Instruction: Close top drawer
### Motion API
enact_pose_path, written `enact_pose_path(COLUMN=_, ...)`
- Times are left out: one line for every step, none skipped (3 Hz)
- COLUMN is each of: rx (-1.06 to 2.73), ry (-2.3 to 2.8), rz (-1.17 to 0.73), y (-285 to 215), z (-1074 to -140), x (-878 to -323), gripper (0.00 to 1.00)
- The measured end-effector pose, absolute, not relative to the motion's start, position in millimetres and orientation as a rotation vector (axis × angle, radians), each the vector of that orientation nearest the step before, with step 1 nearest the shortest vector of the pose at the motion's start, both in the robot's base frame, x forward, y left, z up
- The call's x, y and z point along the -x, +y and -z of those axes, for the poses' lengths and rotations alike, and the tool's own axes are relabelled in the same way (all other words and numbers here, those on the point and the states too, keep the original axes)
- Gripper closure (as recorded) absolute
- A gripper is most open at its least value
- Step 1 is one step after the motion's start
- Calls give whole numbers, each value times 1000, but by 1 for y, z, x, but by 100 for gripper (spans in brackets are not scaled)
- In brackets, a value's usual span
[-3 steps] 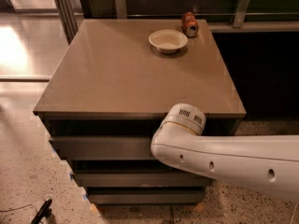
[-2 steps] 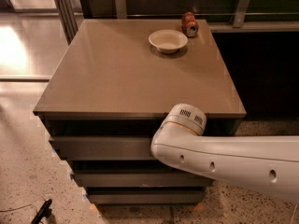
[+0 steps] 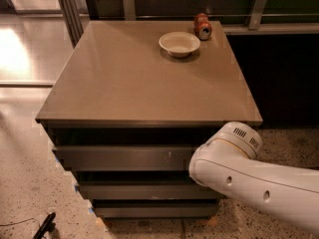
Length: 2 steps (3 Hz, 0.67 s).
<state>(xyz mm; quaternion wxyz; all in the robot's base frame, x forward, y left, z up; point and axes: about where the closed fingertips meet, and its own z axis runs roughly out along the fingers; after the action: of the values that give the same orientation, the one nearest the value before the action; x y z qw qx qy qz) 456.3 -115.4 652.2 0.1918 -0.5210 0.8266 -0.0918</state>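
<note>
The top drawer is a wide dark grey-brown front just under the tabletop, with small pale scratches right of centre. It stands a little proud of the cabinet, with a dark gap above it. Two slimmer drawer fronts lie below it. My white arm comes in from the lower right, and its rounded joint sits in front of the drawer's right end. My gripper is hidden behind that joint, by the drawer's right end.
A cream bowl and a red can on its side sit at the back of the tabletop. A dark low wall is to the right, a speckled floor below. A black object lies on the floor at the lower left.
The arm's rounded joint has moved to the right along the drawer front, uncovering more of it. The drawer front, bowl and can look unchanged.
</note>
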Motion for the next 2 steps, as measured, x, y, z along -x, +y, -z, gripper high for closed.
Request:
enact_pose_path(rx=1425, ry=2401, rz=268, y=-161, z=-641, x=-430, gripper=100)
enact_pose_path(rx=1372, ry=2465, rz=276, y=-201, z=-635, x=-404, gripper=100)
